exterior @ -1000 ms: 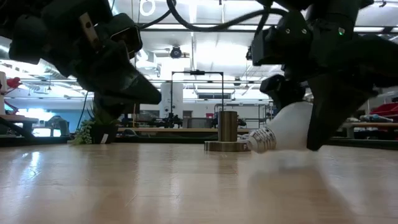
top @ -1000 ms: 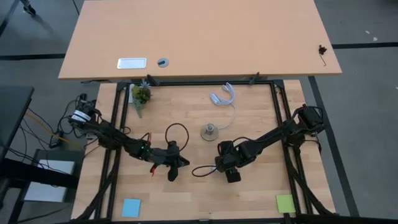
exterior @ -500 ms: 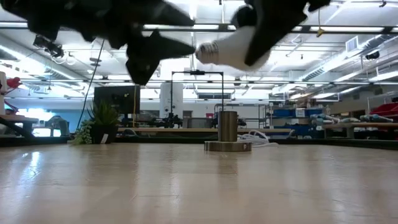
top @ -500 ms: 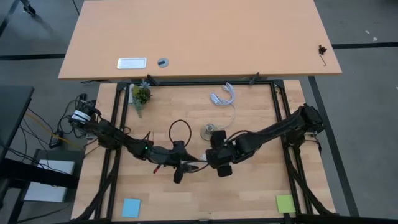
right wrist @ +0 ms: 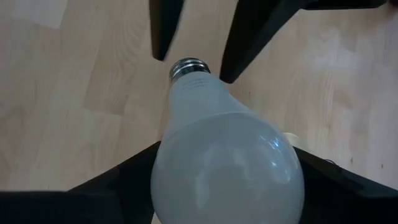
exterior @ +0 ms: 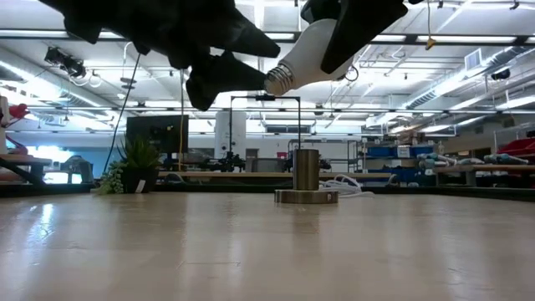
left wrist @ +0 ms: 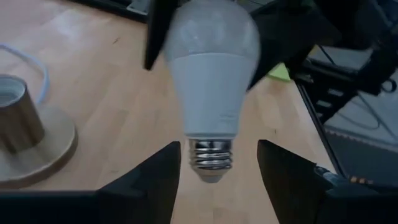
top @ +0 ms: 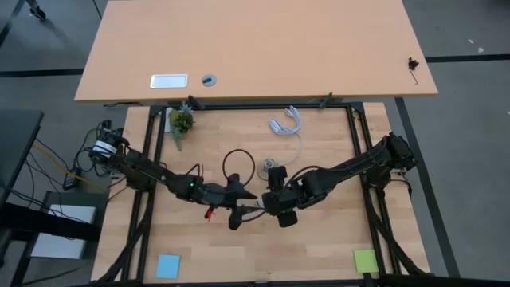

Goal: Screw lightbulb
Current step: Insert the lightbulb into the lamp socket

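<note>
Lightbulb (top: 261, 206), a small white pear-shaped bulb with a greyish threaded base, shows in the high view only as a pale sliver in mid-air between the two dark grippers, nearer than the round metallic socket disc (top: 271, 169) with its short upright cylinder; nothing is screwed in yet, so, as I judge it, the whole threading step is left. In the low view the bulb hangs well above the pale wooden table (exterior: 251, 251), tilted with its base down and to the left, the right gripper (exterior: 330, 38) clamped on its rounded head and the left gripper (exterior: 251, 58) just at the base. In the left wrist view the left gripper's fingers (left wrist: 155, 180) stand apart on either side of the threaded base, seemingly not touching it, with the socket off to one side. In the right wrist view the right gripper's fingers (right wrist: 124, 180) hug the wide head, base pointing away.
</note>
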